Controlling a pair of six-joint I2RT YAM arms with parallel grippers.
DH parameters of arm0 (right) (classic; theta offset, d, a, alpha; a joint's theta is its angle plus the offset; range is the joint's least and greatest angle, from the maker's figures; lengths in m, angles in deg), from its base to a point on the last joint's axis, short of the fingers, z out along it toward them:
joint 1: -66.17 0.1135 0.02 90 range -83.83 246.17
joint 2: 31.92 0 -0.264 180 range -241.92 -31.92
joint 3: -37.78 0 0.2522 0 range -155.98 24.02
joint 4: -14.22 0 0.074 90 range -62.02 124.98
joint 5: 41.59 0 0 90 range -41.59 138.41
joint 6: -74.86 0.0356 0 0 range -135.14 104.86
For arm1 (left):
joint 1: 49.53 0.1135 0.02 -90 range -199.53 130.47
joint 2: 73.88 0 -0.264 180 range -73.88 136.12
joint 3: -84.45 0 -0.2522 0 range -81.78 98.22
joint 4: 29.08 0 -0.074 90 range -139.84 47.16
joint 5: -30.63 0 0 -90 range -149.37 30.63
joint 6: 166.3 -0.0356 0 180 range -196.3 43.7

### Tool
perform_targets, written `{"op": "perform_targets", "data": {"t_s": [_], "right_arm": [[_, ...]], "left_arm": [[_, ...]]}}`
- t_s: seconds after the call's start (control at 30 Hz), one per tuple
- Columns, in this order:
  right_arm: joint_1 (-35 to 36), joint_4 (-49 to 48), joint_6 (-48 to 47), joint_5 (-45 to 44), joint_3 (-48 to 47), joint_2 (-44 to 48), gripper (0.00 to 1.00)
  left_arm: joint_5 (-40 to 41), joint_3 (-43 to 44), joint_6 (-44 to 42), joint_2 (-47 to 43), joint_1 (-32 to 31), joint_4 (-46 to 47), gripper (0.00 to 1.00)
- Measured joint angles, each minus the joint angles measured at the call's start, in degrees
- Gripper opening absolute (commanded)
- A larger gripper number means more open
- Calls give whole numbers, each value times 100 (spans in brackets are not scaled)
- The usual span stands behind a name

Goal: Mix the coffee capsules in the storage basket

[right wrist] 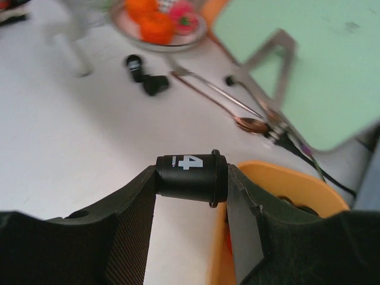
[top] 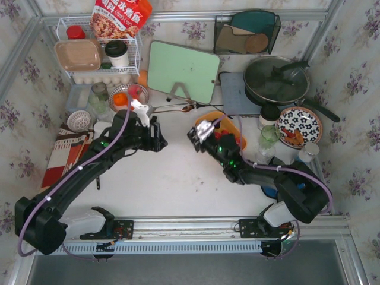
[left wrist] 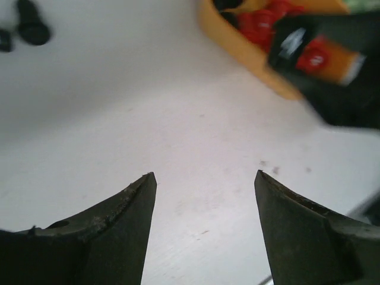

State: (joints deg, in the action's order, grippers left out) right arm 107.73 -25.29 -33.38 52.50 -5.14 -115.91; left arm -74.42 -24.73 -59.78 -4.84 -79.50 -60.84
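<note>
The orange storage basket (top: 211, 116) sits mid-table, mostly covered by my right arm. Its rim (right wrist: 285, 178) shows beside my right gripper (right wrist: 191, 183), which is shut on a black coffee capsule (right wrist: 190, 171) marked with a white 4 and held just outside the basket's left edge. Red capsules (left wrist: 261, 21) lie inside the basket (left wrist: 249, 53). Two loose black capsules (right wrist: 155, 85) rest on the white table beyond. My left gripper (left wrist: 205, 175) is open over bare table to the left of the basket, nothing between its fingers; it also shows from above (top: 161, 138).
A green cutting board (top: 183, 70) stands behind the basket, with metal tongs and a spoon (right wrist: 237, 113) in front of it. A plate of oranges (top: 126, 95) and a white wire rack (top: 98, 53) are at back left. A pan (top: 278, 80) and patterned plate (top: 298, 126) are at right.
</note>
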Motion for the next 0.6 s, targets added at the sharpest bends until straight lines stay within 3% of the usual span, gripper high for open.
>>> {"op": "perform_targets", "data": {"t_s": [0.13, 0.37, 0.6], "right_arm": [[-527, 1071, 942, -686, -868, -155, 7], [-1180, 2245, 2946, -1862, -1453, -824, 5], [-1471, 2503, 4374, -2463, -1805, -1368, 23]], "left_arm": [[798, -337, -13, -365, 33, -79, 70], [1333, -614, -9, -621, 33, -26, 70], [1410, -708, 9, -682, 33, -4, 70]]}}
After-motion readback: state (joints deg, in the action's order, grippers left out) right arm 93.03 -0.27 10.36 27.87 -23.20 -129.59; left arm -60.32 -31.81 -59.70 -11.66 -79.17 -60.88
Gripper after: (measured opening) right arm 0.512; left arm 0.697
